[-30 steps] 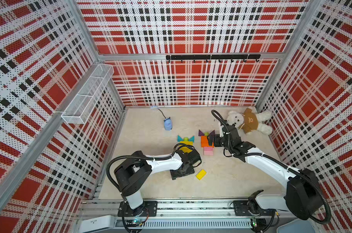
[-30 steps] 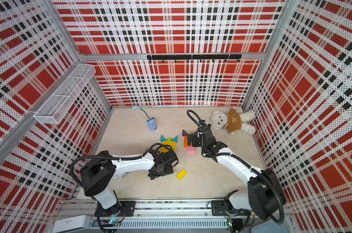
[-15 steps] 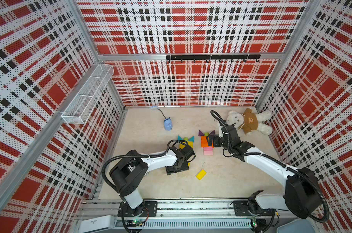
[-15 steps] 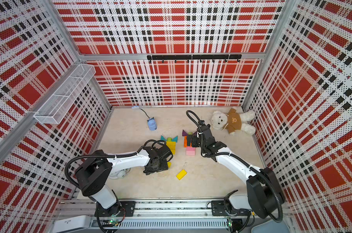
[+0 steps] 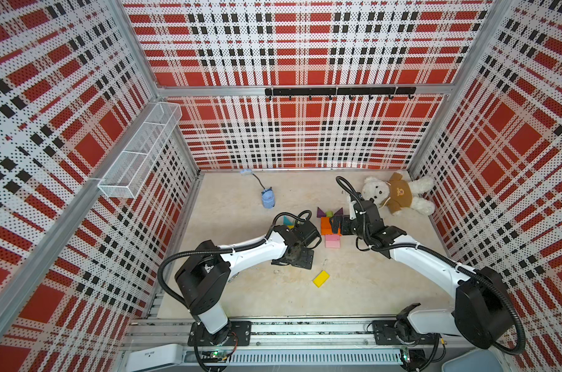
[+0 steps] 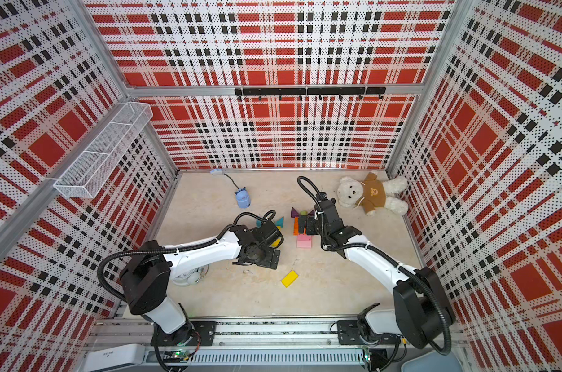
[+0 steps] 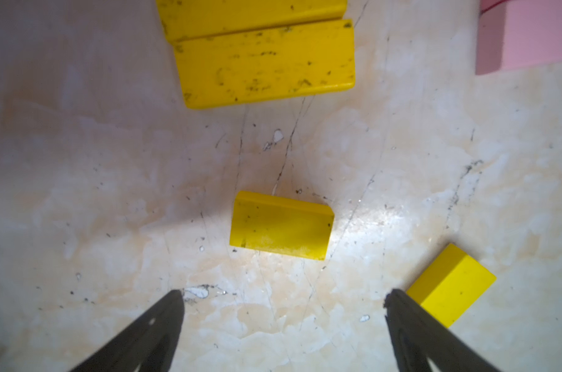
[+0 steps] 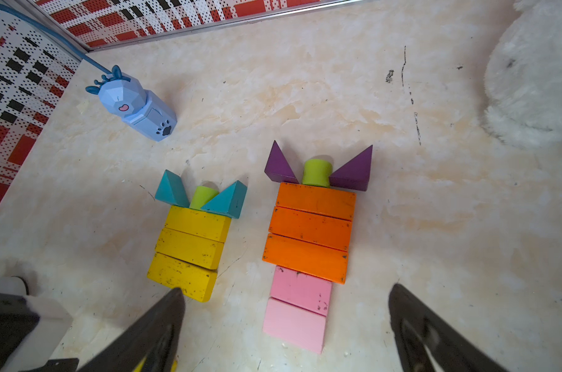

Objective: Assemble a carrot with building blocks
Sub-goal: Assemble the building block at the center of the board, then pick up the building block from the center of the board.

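Three orange bars (image 8: 310,228), purple triangles (image 8: 350,172) at one end and pink bars (image 8: 297,309) at the other, lie mid-table beside stacked yellow bars (image 8: 189,248). A short yellow block (image 7: 281,225) lies before the left gripper (image 7: 283,293), its jaws spread and empty. The right gripper (image 8: 285,288) is also spread wide, holding nothing.

Both arms stretch inward and low. The left tool (image 7: 283,292) gapes wide and empty. The right tool (image 8: 285,288), at two o'clock from it, gapes likewise.
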You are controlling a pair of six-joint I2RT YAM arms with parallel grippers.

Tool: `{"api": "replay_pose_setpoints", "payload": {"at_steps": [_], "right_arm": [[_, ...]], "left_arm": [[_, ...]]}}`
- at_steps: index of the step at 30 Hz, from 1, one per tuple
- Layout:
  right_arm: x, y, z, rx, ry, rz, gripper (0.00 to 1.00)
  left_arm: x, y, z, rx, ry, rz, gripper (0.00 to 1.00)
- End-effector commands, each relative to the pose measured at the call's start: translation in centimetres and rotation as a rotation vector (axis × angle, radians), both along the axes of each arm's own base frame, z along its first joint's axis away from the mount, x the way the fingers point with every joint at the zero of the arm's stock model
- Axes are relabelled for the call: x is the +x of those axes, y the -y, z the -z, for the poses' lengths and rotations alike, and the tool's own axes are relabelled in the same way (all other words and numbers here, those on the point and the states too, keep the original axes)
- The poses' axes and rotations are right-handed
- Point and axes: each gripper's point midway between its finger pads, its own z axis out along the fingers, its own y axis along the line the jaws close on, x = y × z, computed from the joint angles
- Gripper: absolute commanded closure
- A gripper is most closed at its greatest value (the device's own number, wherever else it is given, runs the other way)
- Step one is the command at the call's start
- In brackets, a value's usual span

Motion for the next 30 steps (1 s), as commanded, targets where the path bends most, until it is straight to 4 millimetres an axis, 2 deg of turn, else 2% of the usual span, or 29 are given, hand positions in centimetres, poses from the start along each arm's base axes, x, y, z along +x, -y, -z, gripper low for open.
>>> {"api": "replay_pose_setpoints", "payload": {"at_steps": [1,10,15,20,30], "right_arm": [[0.6,-0.4,-0.4,0.002,0.029,-0.004,0.00],[0.7,-0.4,-0.2,-0.004,0.026,-0.002,0.00],[0.7,-0.3,-0.3,-0.006,0.027,-0.001,0.00],[0.7,-0.4,-0.3,-0.005,0.027,-0.002,0.00],[0.6,-0.4,-0.4,-0.003,0.028,-0.005,0.00]], "left_arm": [[-0.1,-0.4,0.4,0.029,-0.060,0.141,0.01],[1.1,0.1,2.2,0.070,-0.131,0.206,0.12],[0.9,0.7,3.8,0.063,-0.173,0.199,0.14],[1.2,0.5,4.9,0.083,-0.175,0.159,0.19],[1.4,0.5,5.3,0.111,-0.142,0.142,0.31]]}}
